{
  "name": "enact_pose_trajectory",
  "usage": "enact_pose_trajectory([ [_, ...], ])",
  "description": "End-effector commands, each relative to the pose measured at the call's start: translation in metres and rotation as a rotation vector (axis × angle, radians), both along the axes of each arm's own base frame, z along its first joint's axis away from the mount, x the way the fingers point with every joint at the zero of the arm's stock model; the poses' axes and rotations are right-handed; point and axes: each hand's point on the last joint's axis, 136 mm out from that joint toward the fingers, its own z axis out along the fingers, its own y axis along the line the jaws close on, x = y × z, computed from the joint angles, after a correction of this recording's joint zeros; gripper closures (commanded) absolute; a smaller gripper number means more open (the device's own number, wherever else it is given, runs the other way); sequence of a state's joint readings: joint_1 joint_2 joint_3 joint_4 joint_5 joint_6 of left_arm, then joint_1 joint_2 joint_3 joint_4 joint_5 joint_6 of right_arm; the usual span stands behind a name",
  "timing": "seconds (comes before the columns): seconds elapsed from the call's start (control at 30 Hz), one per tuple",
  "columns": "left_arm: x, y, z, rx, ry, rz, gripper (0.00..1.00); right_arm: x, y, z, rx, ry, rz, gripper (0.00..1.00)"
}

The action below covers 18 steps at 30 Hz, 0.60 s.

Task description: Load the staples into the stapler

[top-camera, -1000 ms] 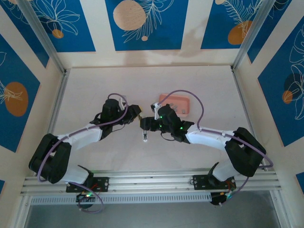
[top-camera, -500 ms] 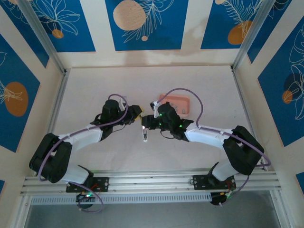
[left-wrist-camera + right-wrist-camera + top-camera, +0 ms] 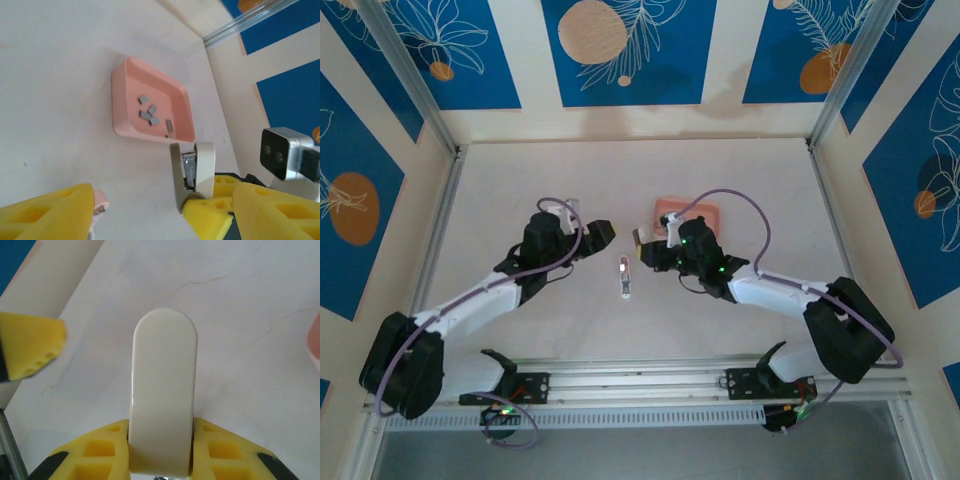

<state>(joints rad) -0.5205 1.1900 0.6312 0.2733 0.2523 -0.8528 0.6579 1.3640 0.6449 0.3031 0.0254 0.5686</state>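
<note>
A cream stapler (image 3: 162, 390) stands hinged open, its metal channel (image 3: 189, 167) showing, with my right gripper (image 3: 645, 245) shut on its base between yellow fingers (image 3: 100, 452). My left gripper (image 3: 600, 234) faces it from the left, open wide with nothing between its fingers (image 3: 47, 215). The staples (image 3: 150, 114), several tiny grey strips, lie in the shallow pink tray (image 3: 125, 100), just beyond the cream stapler (image 3: 205, 165). A second, pink stapler (image 3: 624, 279) lies on the table below the two grippers; its tip (image 3: 99, 202) peeks beside my left finger.
My right arm partly covers the pink tray (image 3: 700, 212) in the top view. A pale table (image 3: 520, 180) is bounded by aluminium rails (image 3: 445, 215) left and right. The right wrist camera (image 3: 280, 152) sits close to my left gripper.
My right gripper has carried the cream stapler right toward the tray. The left gripper drew slightly away, widening the gap. The pink stapler has stayed on the table.
</note>
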Motion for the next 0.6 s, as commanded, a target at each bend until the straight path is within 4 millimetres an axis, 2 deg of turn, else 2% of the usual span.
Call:
enact_pose_trajectory([
  [0.0,-0.003,0.013,0.0,0.177,-0.212,-0.022,0.27,0.001,-0.004,0.03,0.065,-0.121,0.089,0.88],
  [0.1,-0.012,0.008,0.01,0.235,-0.387,-0.114,0.3,-0.001,-0.008,0.048,0.1,-0.193,0.171,0.89],
  [0.2,-0.031,-0.008,0.02,0.277,-0.583,-0.291,0.32,-0.004,-0.009,0.063,0.094,-0.259,0.257,0.89],
  [0.33,-0.049,-0.022,0.025,0.315,-0.733,-0.462,0.33,-0.006,-0.013,0.076,0.09,-0.29,0.342,0.89],
  [0.47,-0.066,-0.033,0.029,0.318,-0.829,-0.605,0.34,-0.016,-0.013,0.085,0.071,-0.37,0.45,0.89],
  [0.57,-0.079,-0.037,0.032,0.317,-0.925,-0.688,0.39,-0.029,-0.01,0.093,0.074,-0.444,0.571,0.88],
])
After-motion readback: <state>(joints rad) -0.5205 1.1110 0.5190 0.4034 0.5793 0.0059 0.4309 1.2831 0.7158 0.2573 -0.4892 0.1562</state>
